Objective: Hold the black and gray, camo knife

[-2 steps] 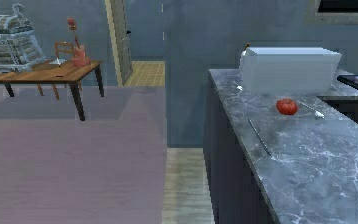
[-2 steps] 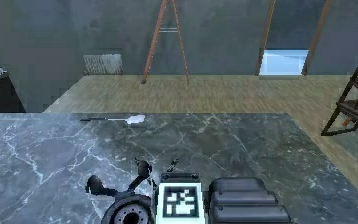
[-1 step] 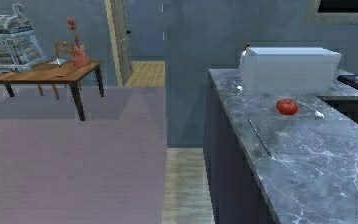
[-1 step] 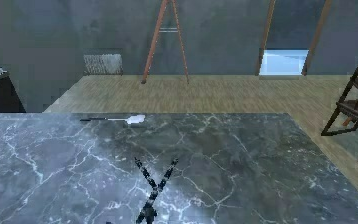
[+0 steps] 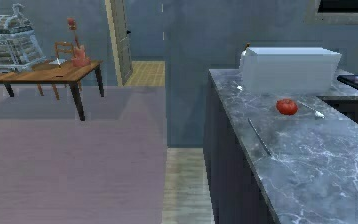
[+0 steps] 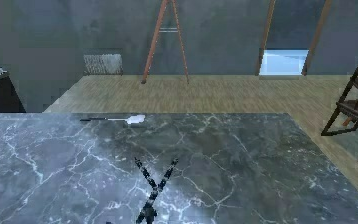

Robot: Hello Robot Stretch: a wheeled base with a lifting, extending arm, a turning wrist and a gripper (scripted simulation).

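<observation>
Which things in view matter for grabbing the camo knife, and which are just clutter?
Job:
- thin dark crossed strips on the marble counter, possibly the knife; can't confirm

Clutter:
- red round fruit
- grey box
- white-tipped utensil
- wooden table
- ladder

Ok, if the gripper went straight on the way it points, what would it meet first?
Probably only bare countertop up to its far edge. The gripper points up the picture. The thin dark utensil with a pale tip lies slightly left of that line, though depth is unclear.
</observation>
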